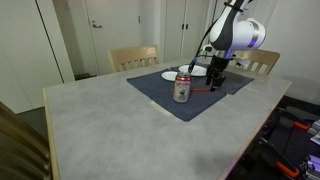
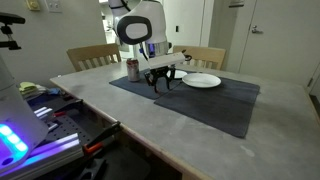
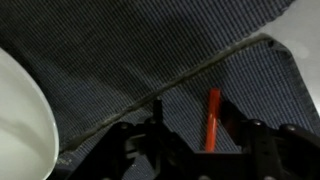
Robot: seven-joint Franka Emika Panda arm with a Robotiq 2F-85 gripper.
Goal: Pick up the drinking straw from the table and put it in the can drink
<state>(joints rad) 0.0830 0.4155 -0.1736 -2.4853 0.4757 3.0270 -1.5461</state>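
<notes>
Wrist view showed the red straw (image 3: 212, 118) lying flat on the dark blue mat (image 3: 120, 60), with the fingers (image 1: 214, 80) spread apart on either side of it. They looked open and gripped nothing — whether a pad already touched the straw could not be told from that dim picture. A white plate (image 3: 20, 120) filled the left edge of the same view.

In an exterior view the straw (image 1: 203, 90) lay just right of the can (image 1: 182, 88), between it and the lowered fingers. The can stood upright on the mat, towards the far side of the desk (image 1: 100, 125), and nothing stuck out of its top. Two white plates (image 1: 195, 72) sat beyond it. In an exterior view from the opposite side, the fingers (image 2: 165, 82) hung low over the mat between the can (image 2: 133, 69) and a plate (image 2: 202, 80).

By my reading, the task was at an early stage: the arm had been placed over the straw, but no grasp was made. Closing on the straw, lifting it, tipping it upright and threading it into the can's opening all remained — the last being the fussy part, as that hole is small.
</notes>
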